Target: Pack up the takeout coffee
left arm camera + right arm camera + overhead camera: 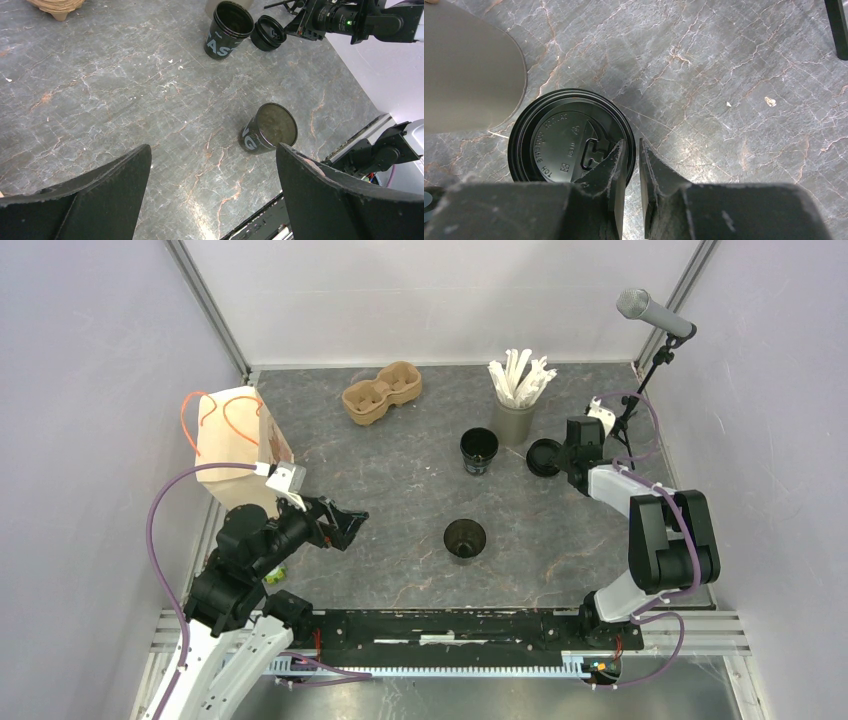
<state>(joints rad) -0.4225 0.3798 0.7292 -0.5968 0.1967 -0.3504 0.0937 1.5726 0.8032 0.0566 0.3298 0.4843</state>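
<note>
Grey marble-patterned bench (400, 490), carrying all the items below; places are given from the grey cup.

1. Tan paper bag (235, 445), orange handles, upright. Far to the left of the grey cup, at the bench's left edge.
2. Microphone (655, 312) on a thin black stand. To the right of the grey cup and further back, at the back right corner.
3. Left pincer (212, 155), black. Fingers set wide apart, holding nothing, above bare bench well to the left of the grey cup and nearer the arm bases.
4. Right pincer (632, 142), black. Just to the right of the grey cup and low over the bench, its fingers drawn to a narrow slit just over the rim of the black lid.
5. Brown pulp carrier (381, 392), two wells. To the left of the grey cup, near the back wall.
6. Grey cup (513, 420), upright, holding a bundle of white sticks (520, 375).
7. Far black cup (479, 450), white lettering, upright, no lid on it. Just left of the grey cup and slightly nearer the bases.
8. Near black cup (465, 538), same kind, also without a lid. Well apart from the grey cup, toward the arm bases.
9. Black lid (564, 145), round, top side up. Lying flat on the bench just right of the grey cup's foot and on neither black cup.
</note>
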